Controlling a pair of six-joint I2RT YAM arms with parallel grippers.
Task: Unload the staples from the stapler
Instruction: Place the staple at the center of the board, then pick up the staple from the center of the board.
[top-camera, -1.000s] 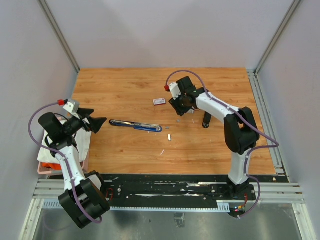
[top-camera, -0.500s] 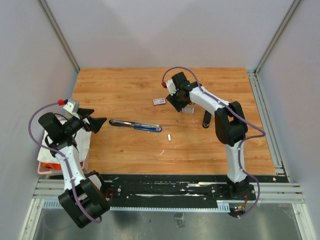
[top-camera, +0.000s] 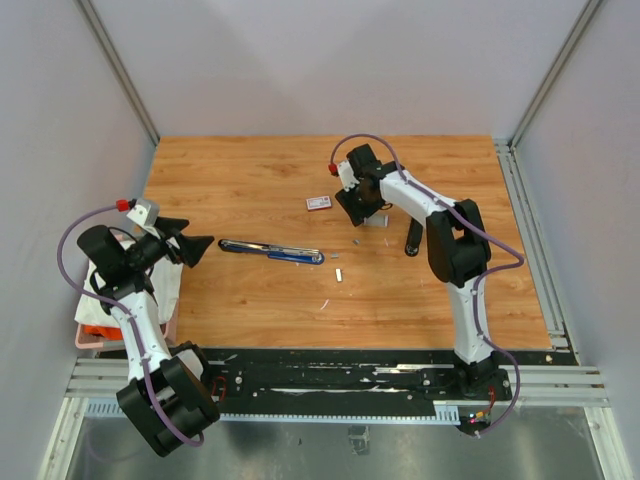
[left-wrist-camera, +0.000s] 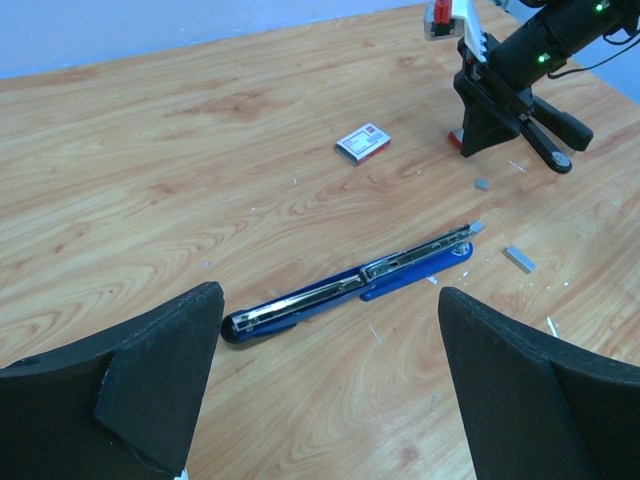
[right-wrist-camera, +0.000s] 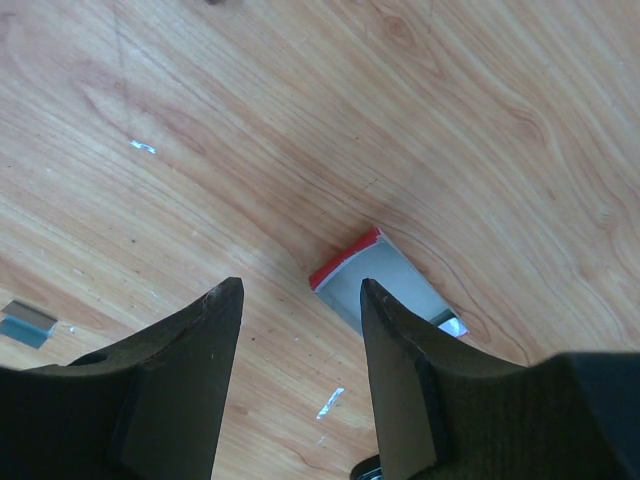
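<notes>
Though apart, one stapler (top-camera: 272, 250), one red-and-white box (top-camera: 319, 203)

Top cam: fixed, high over the near edge of the desk (top-camera: 240, 180), tilted down + fwd, far off; takes in the whole desk. L wrist cam: low at the desk's left side, faces right across it, mid-range to the stapler (left-wrist-camera: 350, 285); left gripper (left-wrist-camera: 330, 310) fingers fill the bottom corners. R wrist cam: v. close, near straight down past the right gripper (right-wrist-camera: 300, 290). Top + L wrist share the stapler, red-and-white box (left-wrist-camera: 362, 144), right arm (left-wrist-camera: 520, 70).
</notes>
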